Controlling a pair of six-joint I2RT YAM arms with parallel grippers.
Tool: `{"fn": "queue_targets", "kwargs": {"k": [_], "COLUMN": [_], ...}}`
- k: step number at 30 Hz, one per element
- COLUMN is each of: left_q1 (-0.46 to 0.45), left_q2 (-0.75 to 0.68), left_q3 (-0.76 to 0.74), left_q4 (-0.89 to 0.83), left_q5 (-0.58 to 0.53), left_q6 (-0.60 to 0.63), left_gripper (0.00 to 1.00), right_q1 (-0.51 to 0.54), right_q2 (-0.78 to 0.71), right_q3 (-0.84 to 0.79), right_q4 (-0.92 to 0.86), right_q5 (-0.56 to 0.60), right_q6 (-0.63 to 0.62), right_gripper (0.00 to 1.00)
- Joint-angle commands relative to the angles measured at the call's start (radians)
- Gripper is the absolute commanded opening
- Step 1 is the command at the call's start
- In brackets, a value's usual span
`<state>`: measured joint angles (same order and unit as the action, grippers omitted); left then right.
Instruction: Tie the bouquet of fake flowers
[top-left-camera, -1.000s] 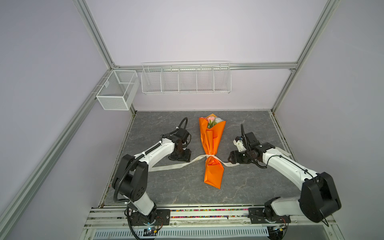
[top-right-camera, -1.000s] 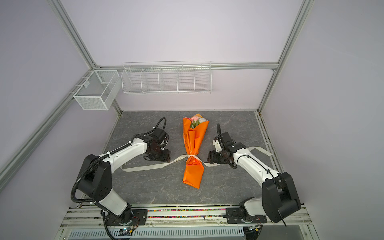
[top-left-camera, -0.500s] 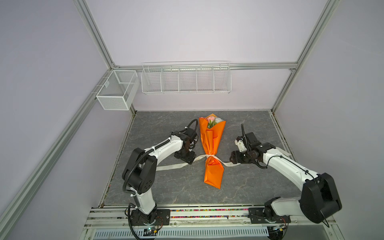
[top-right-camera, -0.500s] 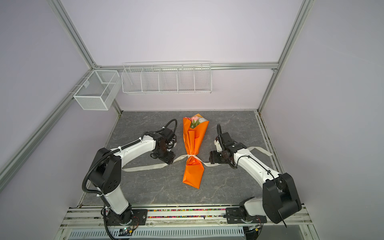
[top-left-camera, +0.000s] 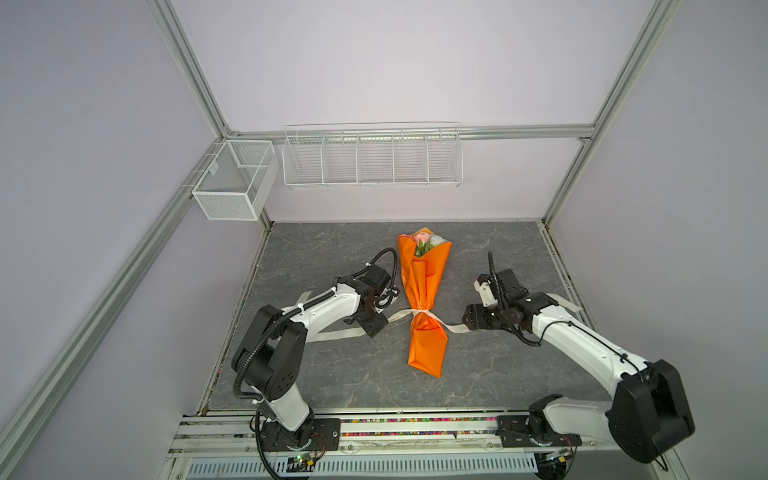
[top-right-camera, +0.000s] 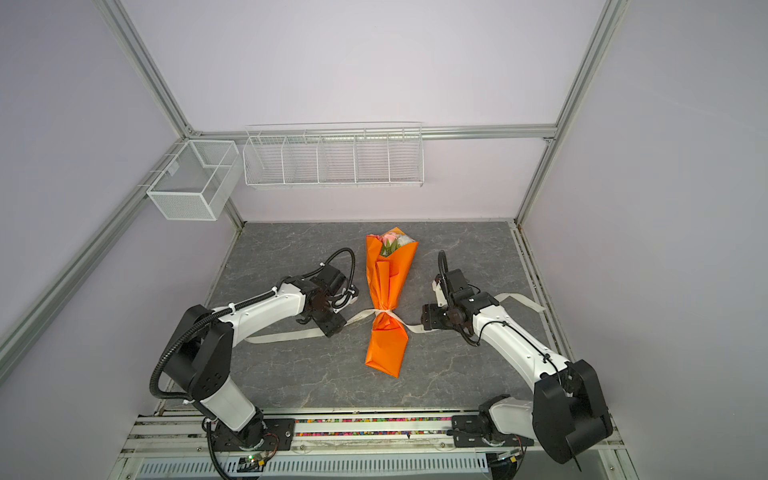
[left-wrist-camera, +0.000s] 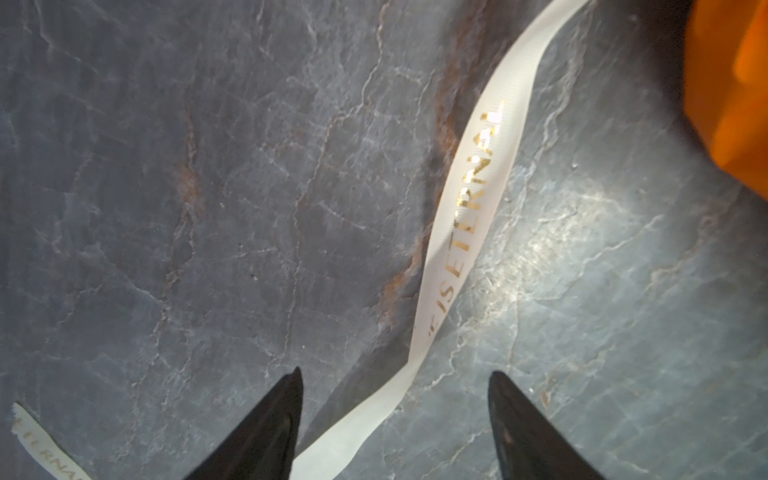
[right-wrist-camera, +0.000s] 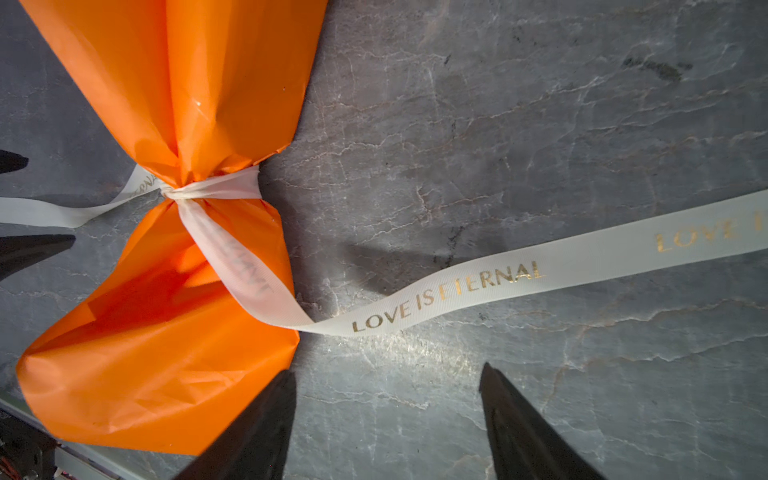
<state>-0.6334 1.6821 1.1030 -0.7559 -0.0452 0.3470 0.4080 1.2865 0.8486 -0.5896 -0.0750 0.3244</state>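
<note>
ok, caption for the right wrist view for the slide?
Open right gripper poised beside the orange-wrapped bouquet, cinched by a cream ribbon printed LOVE IS ETERNAL.

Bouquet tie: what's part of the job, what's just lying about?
Job: orange paper-wrapped bouquet; pink and white fake flowers; cream gold-lettered ribbon; left gripper; right gripper.
Lying about: white mesh box, side frame; white wire divided rack, back wall.
</note>
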Motion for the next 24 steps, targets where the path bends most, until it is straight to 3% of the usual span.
{"fn": "queue_targets", "kwargs": {"k": [1, 15, 22, 24], "left_q1": [-0.004, -0.003, -0.004, -0.003], "left_q2": [0.02, 0.072, 0.105, 0.126], "left_q3": [-0.008, 0.007, 0.015, 0.031], "left_q4": [0.03, 0.038, -0.028, -0.063], "left_q5": [0.017, 0.021, 0.076, 0.075], "left_q6": [0.05, 0.079, 0.116, 0.122], "left_gripper": [0.7, 0.65, 0.52, 0.44], "right_q1": [-0.002, -0.003, -0.002, -0.002], "right_q2": [-0.009, 0.0, 0.002, 0.006], "right_q3": [-0.016, -0.029, -0.036, -0.035], "right_q4": [0.025, 0.025, 0.024, 0.022], "right_q5": [0.008, -0.002, 0.0, -0.003], "right_q6": [0.003, 0.007, 0.008, 0.008], "right_gripper": [0.73, 0.73, 0.73, 0.73]}}
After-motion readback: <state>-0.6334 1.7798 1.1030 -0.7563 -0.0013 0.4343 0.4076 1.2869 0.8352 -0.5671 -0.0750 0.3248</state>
